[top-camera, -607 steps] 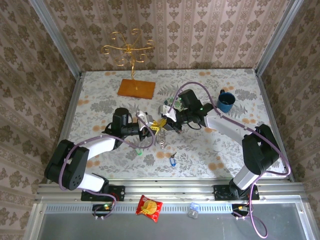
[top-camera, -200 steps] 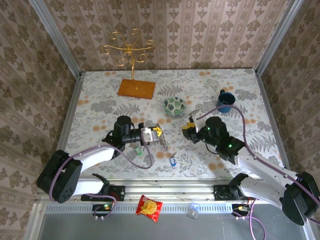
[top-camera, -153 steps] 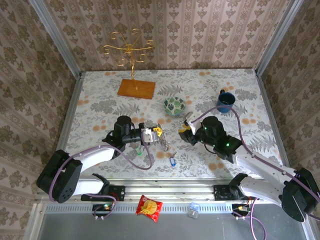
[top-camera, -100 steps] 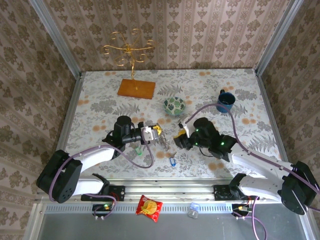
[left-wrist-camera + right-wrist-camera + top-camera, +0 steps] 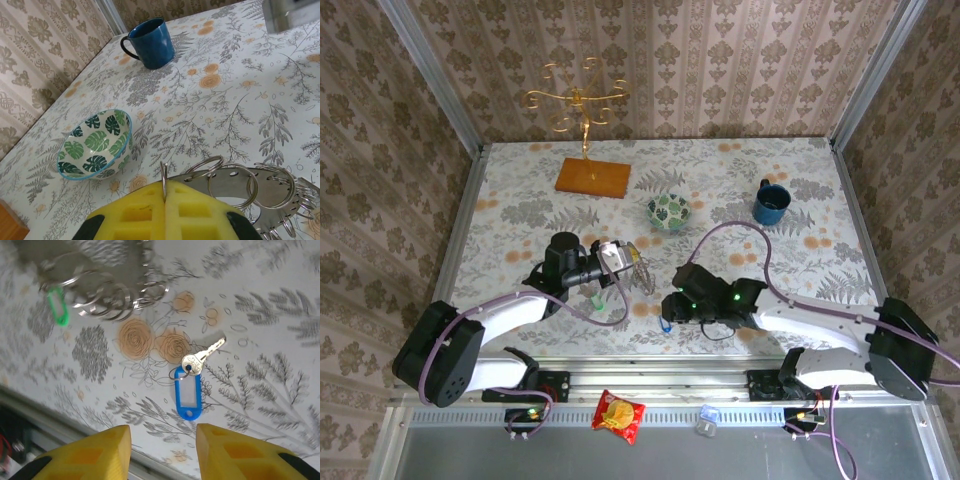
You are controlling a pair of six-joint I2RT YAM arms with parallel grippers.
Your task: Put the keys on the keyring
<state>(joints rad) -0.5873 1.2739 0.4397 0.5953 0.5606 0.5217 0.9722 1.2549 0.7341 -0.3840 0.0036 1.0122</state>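
Right claw (image 5: 161, 440) spread; blue key (image 5: 189, 385) just ahead, centred, long axis across its closing line; left claw (image 5: 165, 202) pinches keyring (image 5: 163, 176).

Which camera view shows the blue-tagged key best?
The right wrist view: the blue-tagged key lies flat on the table, silver blade and blue tag sharp, just beyond the open right gripper. The top external view gives the key as a small blue speck beside that gripper.
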